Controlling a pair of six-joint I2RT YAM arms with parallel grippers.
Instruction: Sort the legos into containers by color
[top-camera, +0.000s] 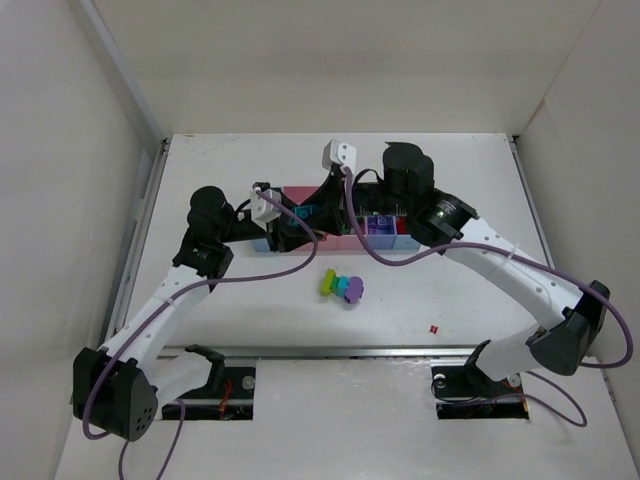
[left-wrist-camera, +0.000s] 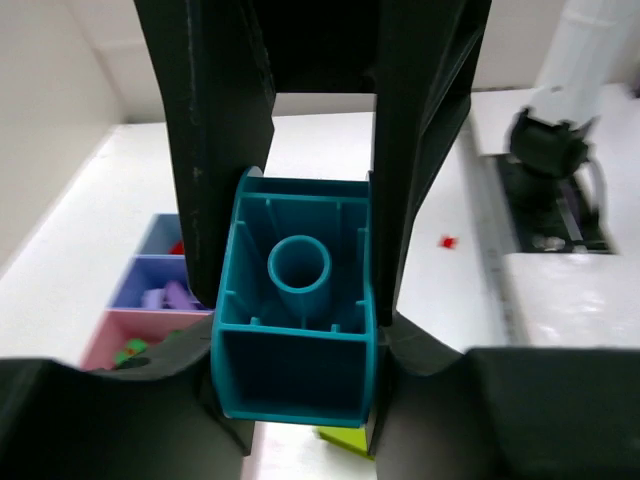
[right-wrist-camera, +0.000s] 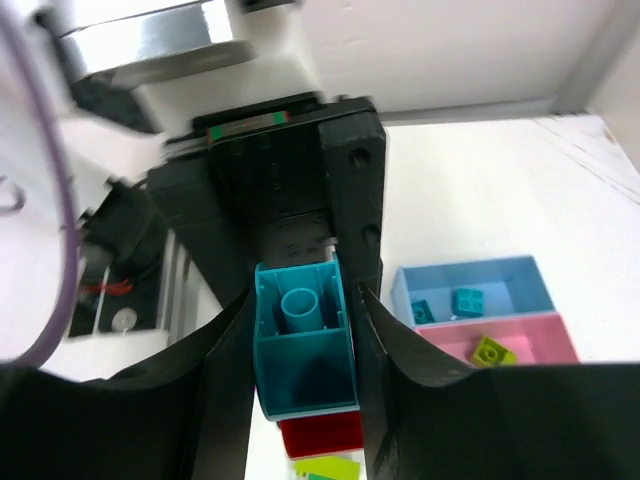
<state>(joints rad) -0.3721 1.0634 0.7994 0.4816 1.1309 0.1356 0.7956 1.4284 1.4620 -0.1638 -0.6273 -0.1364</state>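
Observation:
A cyan lego (left-wrist-camera: 295, 330) hangs above the containers (top-camera: 405, 240), gripped from both sides. My left gripper (left-wrist-camera: 300, 385) is shut on its lower end. My right gripper (right-wrist-camera: 305, 370) is shut on the same cyan lego (right-wrist-camera: 300, 350), coming from the opposite side. In the top view the two grippers meet over the bin row, with a bit of cyan (top-camera: 305, 213) showing between them. A light blue bin (right-wrist-camera: 470, 285) holds two cyan bricks. The pink bin (right-wrist-camera: 540, 335) beside it holds a lime brick (right-wrist-camera: 490, 350).
Lime (top-camera: 328, 283), cyan (top-camera: 342, 287) and purple (top-camera: 354, 291) legos lie loose on the table in front of the bins. A tiny red piece (top-camera: 433, 328) sits near the front rail. A purple-blue bin (left-wrist-camera: 150, 285) holds purple pieces.

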